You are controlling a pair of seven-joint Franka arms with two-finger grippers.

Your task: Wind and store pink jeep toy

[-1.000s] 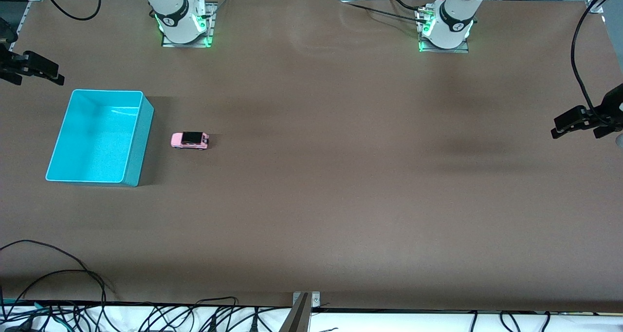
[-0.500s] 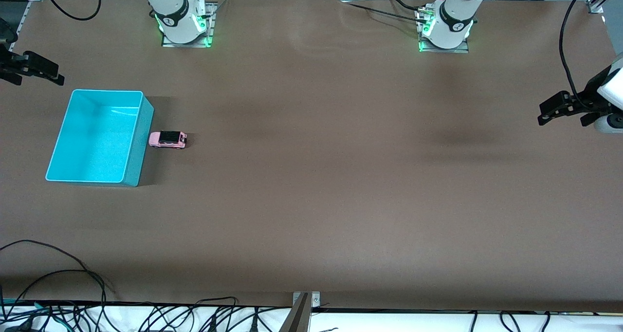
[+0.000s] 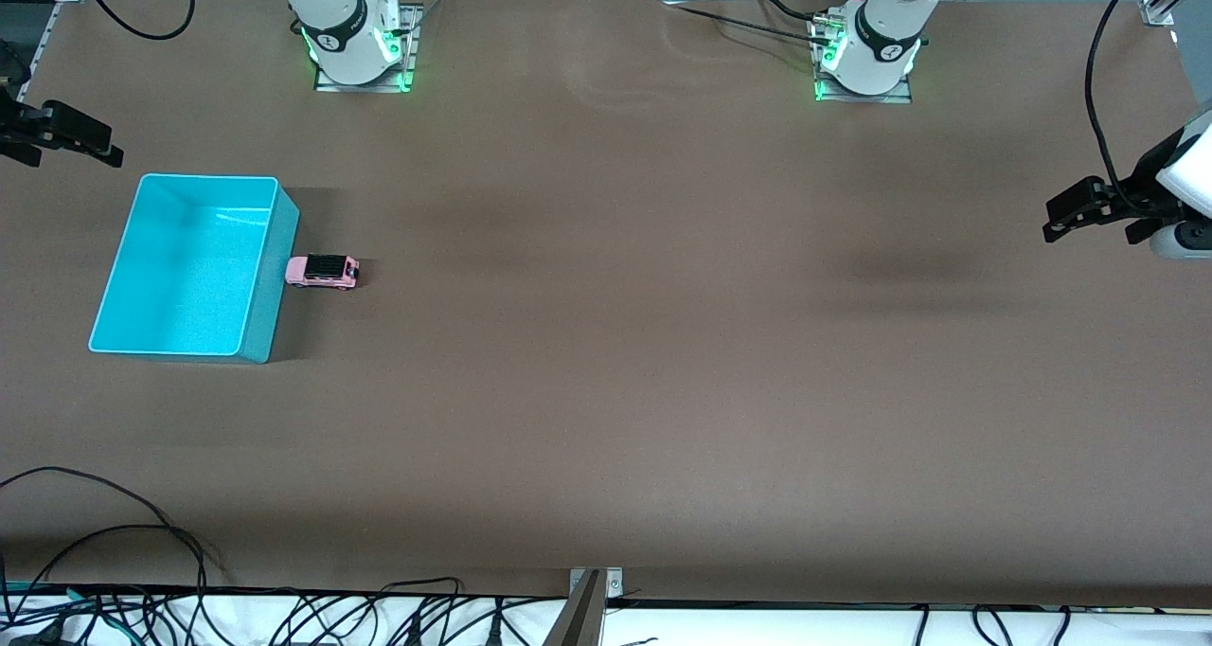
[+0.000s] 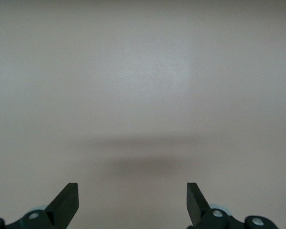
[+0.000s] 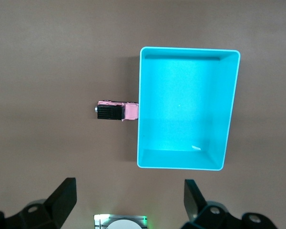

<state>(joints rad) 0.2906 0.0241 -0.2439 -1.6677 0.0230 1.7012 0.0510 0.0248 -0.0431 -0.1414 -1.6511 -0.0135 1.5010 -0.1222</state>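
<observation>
The pink jeep toy (image 3: 323, 271) stands on the brown table with its nose against the outer wall of the turquoise bin (image 3: 180, 277), on the side toward the left arm's end. It also shows in the right wrist view (image 5: 115, 110), touching the bin (image 5: 186, 105). The bin is empty. My right gripper (image 3: 71, 137) hangs open and empty, high over the right arm's end of the table; its jaws (image 5: 130, 198) stand wide apart. My left gripper (image 3: 1075, 215) is open and empty over the left arm's end; its wrist view (image 4: 132, 202) shows only bare table.
The right arm's base (image 3: 352, 35) and the left arm's base (image 3: 876, 44) stand along the table edge farthest from the front camera. Cables (image 3: 142, 551) lie along the nearest edge. A black cable (image 3: 1103, 106) hangs by the left gripper.
The jeep has rolled along the table toward the bin and stopped against its wall. The left gripper has moved inward over the table. The right gripper has barely moved.
</observation>
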